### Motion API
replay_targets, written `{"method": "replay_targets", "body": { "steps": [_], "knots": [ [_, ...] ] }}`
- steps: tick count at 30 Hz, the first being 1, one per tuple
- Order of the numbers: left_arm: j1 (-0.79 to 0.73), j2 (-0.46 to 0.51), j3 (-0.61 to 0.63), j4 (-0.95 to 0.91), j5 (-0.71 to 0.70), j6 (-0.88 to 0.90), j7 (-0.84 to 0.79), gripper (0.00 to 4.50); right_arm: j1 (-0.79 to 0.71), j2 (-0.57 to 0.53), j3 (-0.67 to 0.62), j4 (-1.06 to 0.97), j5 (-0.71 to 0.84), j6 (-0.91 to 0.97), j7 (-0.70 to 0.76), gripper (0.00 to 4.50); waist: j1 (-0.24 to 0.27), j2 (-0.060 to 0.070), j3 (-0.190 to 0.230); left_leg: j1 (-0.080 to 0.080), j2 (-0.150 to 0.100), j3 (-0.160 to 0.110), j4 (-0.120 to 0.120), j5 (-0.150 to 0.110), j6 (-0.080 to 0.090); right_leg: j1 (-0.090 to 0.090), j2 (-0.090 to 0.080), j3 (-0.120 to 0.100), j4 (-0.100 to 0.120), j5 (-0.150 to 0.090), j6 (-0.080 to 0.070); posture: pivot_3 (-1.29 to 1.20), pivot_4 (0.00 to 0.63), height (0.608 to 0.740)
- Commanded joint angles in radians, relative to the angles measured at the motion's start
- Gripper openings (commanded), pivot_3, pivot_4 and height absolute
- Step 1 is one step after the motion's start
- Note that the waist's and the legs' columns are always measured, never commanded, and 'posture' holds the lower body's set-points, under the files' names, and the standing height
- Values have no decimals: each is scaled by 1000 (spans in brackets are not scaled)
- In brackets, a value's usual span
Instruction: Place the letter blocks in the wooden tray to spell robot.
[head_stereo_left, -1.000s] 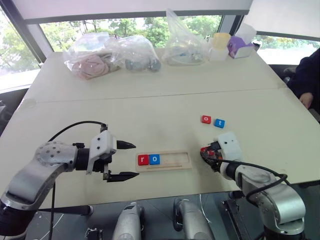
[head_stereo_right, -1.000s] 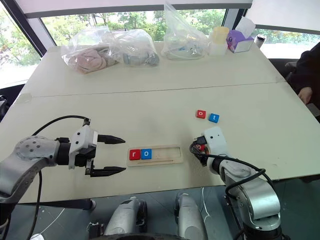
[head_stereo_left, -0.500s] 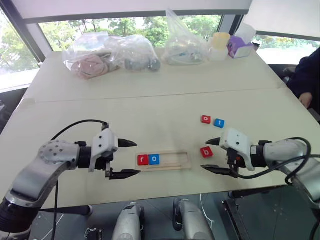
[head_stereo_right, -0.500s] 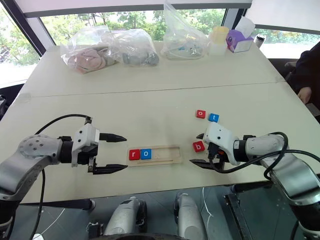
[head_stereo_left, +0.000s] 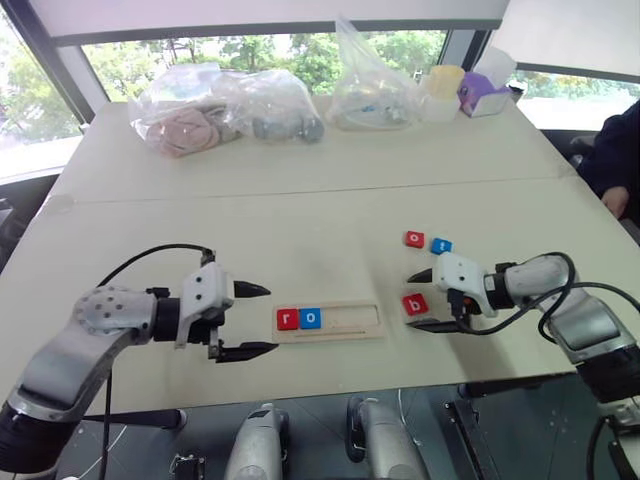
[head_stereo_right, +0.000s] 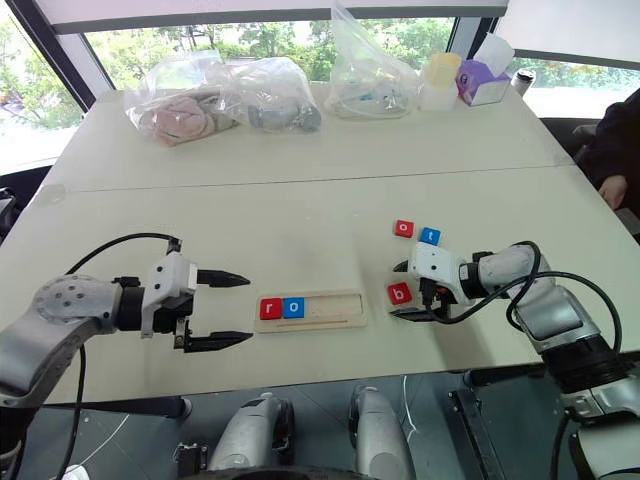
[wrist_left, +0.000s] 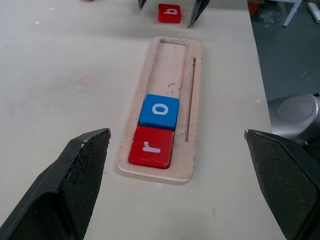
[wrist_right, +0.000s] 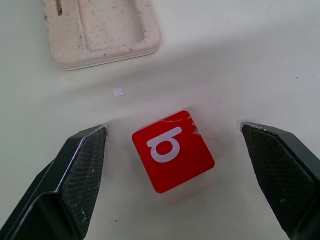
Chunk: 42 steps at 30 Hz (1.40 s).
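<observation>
1. My right gripper (head_stereo_right: 404, 290) – fingers spread wide, holding nothing. It sits low over the table (head_stereo_left: 300, 215), one finger on each side of the red b block (wrist_right: 173, 150); no contact seen.
2. My left gripper (head_stereo_left: 258, 320) – fingers wide apart, empty, pointing at the left end of the wooden tray (head_stereo_left: 345, 320), apart from it.
3. Change from a second ago: my right gripper was curled near the table's front edge, closed around the red b block. Now that block lies flat on the table just right of the tray and the fingers are off it, opened up. The right arm has swung out to the right and now reaches in from that side. Left gripper – same spot, same spread.
4. Tray contents: red r block (wrist_left: 151, 146) at the left end, blue o block (wrist_left: 159, 111) touching it on the right. Rest of the groove is bare wood.
5. Red o block (head_stereo_left: 414, 239) and blue t block (head_stereo_left: 441, 245) lie side by side on the table beyond the right gripper, near each other, well apart from the tray.
6. Far side of the table: clear plastic bags (head_stereo_left: 215, 105), a pale yellow cup (head_stereo_left: 442, 82), a purple tissue box (head_stereo_left: 482, 97).
7. A person's dark sleeve (head_stereo_left: 615, 155) at the right edge.
</observation>
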Motion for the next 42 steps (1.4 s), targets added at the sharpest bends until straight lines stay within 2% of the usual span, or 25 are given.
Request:
{"method": "replay_targets", "body": {
  "steps": [1,6,7,10,14,18,22,27,32,42],
  "knots": [
    [-35,10,17,-36,-10,7,12,4500,-19,-7,-9,28,-15,-28,29,4381,1,0,0,0,0,0,0,0,0,0,0,0,0,0,0,0,150,740],
    [-95,5,2,-42,-23,55,27,4500,-29,0,-13,53,-19,-37,43,4381,4,0,0,1,0,1,0,0,0,2,0,0,0,0,0,0,150,740],
    [-103,4,0,-45,-25,63,30,4500,-31,1,-12,59,-22,-41,44,4152,3,0,0,1,0,1,0,0,0,2,0,0,0,0,0,0,150,740],
    [-113,5,2,-46,-26,75,27,4500,-34,4,-12,61,-27,-46,47,3175,2,0,0,2,-1,1,0,0,0,2,0,0,0,0,0,0,150,740],
    [-115,5,6,-29,-20,65,14,4500,-37,7,-32,15,4,-8,51,1163,0,0,0,4,-1,2,1,0,0,4,0,0,1,0,0,0,150,740],
    [-80,14,15,-44,-22,57,-3,4500,-41,10,-52,-97,54,79,44,1142,-2,0,0,5,0,1,0,0,0,4,0,0,1,0,0,0,150,740],
    [-25,40,38,-66,-32,51,-31,4500,-63,54,-66,-272,167,300,0,1142,-4,0,0,5,1,0,0,0,0,3,1,0,2,0,0,0,150,740],
    [40,76,56,-68,-24,16,-69,4500,-78,151,8,-413,177,440,-102,1142,0,0,0,5,2,-1,0,0,0,3,0,0,2,0,0,0,150,740],
    [52,81,51,-49,-8,-21,-71,4500,-76,204,114,-407,89,435,-171,1142,3,0,0,4,2,0,0,0,0,3,-2,0,0,0,0,0,150,740],
    [65,73,43,-30,7,-59,-68,4500,-68,238,194,-373,4,389,-207,1142,-2,0,0,3,1,1,0,0,0,1,-1,0,2,0,-1,0,150,740]
  ]
}}
